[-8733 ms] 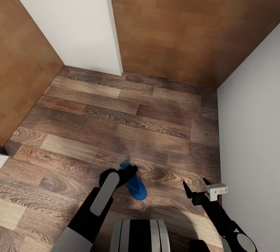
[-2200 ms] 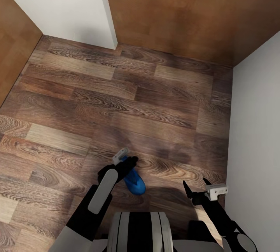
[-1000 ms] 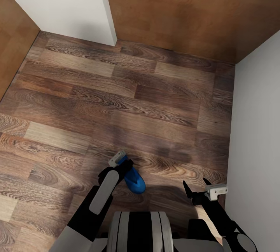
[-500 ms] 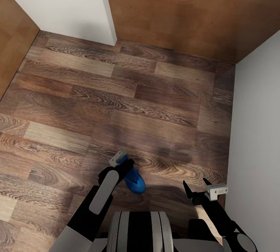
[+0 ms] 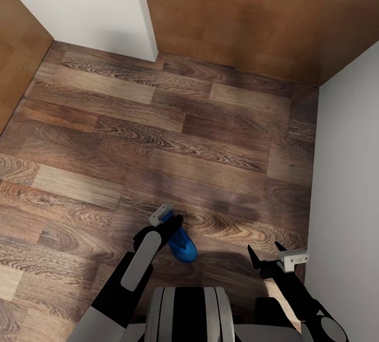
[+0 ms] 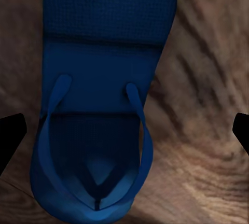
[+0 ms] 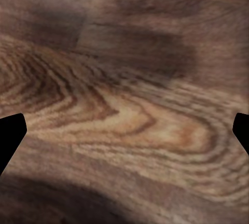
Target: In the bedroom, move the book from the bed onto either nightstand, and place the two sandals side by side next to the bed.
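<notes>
Probably a home: plank floor (image 5: 173,136), white walls (image 5: 89,5).

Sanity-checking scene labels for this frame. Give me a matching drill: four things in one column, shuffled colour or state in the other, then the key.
Things:
1. sandal
2. right gripper
3. floor
4. wall on the robot's right

Colour or state:
A. brown wood planks
B. bright blue
C. plain white
D. open, nothing between the fingers

Pairs: 1-B, 2-D, 3-A, 4-C
</notes>
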